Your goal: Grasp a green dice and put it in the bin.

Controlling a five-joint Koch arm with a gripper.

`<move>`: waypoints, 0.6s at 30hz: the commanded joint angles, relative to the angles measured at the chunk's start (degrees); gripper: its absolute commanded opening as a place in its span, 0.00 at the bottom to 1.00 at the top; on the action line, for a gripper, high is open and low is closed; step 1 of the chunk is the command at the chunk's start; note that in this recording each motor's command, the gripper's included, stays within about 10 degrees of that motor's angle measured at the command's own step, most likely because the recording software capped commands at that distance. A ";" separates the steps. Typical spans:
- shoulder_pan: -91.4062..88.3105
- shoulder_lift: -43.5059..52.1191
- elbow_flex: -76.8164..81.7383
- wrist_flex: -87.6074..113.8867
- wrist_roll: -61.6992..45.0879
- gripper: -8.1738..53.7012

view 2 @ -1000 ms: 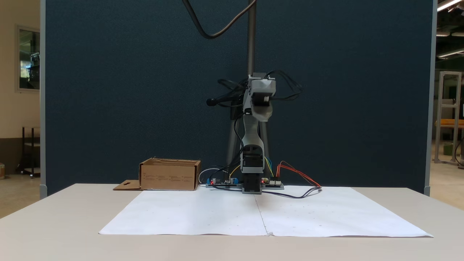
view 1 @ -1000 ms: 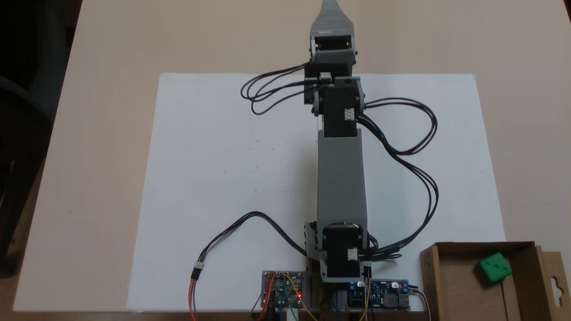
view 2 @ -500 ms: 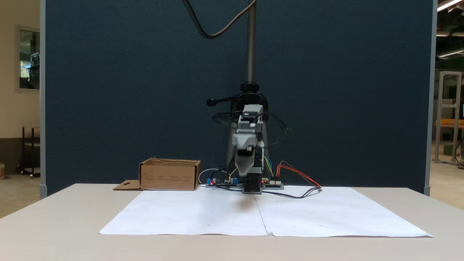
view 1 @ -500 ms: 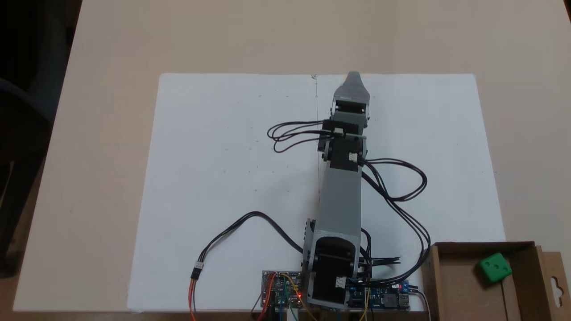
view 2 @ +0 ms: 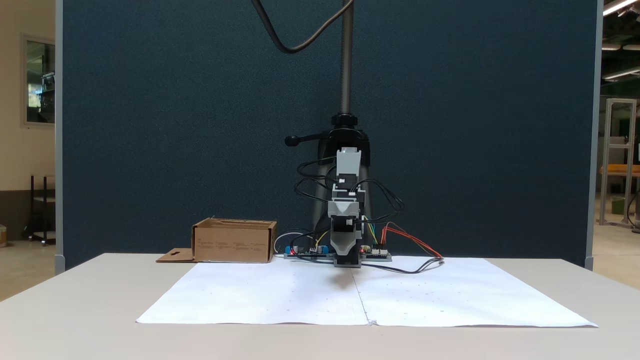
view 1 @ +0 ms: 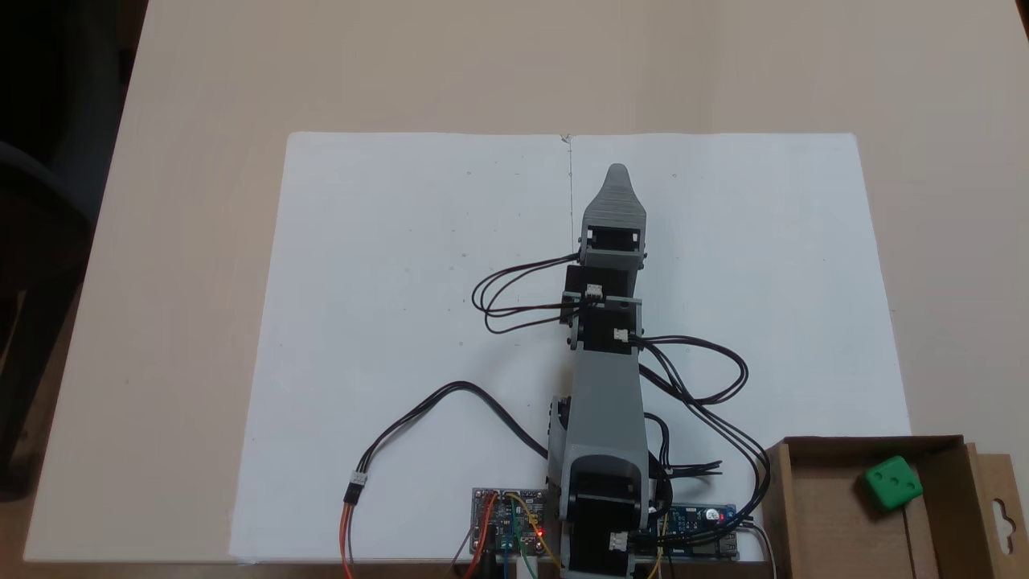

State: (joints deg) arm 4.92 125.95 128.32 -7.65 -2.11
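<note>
In a fixed view the green dice (view 1: 892,482) lies in the bin (view 1: 812,515) at the worktop's (view 1: 185,241) lower right corner, right of the arm's base, while the claw (view 1: 616,173) points away over the paper sheet (view 1: 386,265).

One green dice (view 1: 893,482) is counted, lying inside the one bin (view 1: 820,515), a brown cardboard box. One robot arm (view 1: 604,402) with one gripper (view 1: 616,170) is seen. Two circuit boards are counted at the arm's base: one (view 1: 508,519) to its left and a blue one (view 1: 701,540) to its right in the fixed view from above. Two white paper sheets (view 2: 280,295) are laid edge to edge on one table (view 1: 201,96).
</note>
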 commanded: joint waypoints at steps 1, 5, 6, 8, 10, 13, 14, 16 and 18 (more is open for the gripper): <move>0.88 1.32 0.97 -9.65 0.35 0.84; 0.35 1.41 7.47 -15.71 0.35 0.84; 0.18 1.67 9.58 -17.12 0.35 0.84; -0.35 2.11 13.62 -20.28 0.35 0.84; -0.62 2.64 16.96 -23.18 0.26 0.84; -0.62 3.52 21.53 -27.31 0.26 0.84; -0.53 3.96 23.03 -28.81 0.26 0.84; -0.62 5.19 26.19 -31.62 0.18 0.84; -0.62 6.24 29.53 -34.43 0.18 0.84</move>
State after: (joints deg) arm 3.96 128.67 152.05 -35.77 -2.11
